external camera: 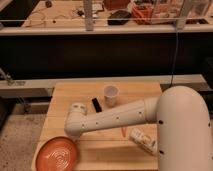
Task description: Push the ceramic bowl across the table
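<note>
The ceramic bowl (57,154) is orange-brown with pale rings inside. It sits at the front left corner of the wooden table (135,90), close to the edges. My white arm reaches from the right across the table to the left. My gripper (74,132) is at the arm's end, pointing down just behind and to the right of the bowl's rim. It is mostly hidden by the wrist.
A white paper cup (111,94) stands at the table's back middle. A small black object (95,104) lies left of it. A pale packet (144,140) lies at the front right, with a small orange item (123,131) beside it. A cluttered bench runs behind the table.
</note>
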You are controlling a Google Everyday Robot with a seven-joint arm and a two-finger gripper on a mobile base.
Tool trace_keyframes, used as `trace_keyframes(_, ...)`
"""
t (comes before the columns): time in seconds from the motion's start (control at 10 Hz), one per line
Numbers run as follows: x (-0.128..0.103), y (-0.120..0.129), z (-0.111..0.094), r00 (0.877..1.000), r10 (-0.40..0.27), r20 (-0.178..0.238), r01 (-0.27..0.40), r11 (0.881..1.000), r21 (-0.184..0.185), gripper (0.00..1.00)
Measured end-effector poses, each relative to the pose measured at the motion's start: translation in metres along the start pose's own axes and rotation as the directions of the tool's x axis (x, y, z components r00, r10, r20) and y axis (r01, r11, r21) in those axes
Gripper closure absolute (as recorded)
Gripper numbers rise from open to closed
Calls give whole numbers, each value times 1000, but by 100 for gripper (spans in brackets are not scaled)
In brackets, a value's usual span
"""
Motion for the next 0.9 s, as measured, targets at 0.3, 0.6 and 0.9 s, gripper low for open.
trace_keyframes(0.3, -7, -1, 4, 999, -26, 27, 26, 1000, -9, 100)
trace_keyframes(0.6, -13, -1, 7, 998, -45, 49, 45, 999, -15, 100)
trace_keyframes(0.9, -16, -2, 8, 997, -56, 57, 57, 998, -18, 100)
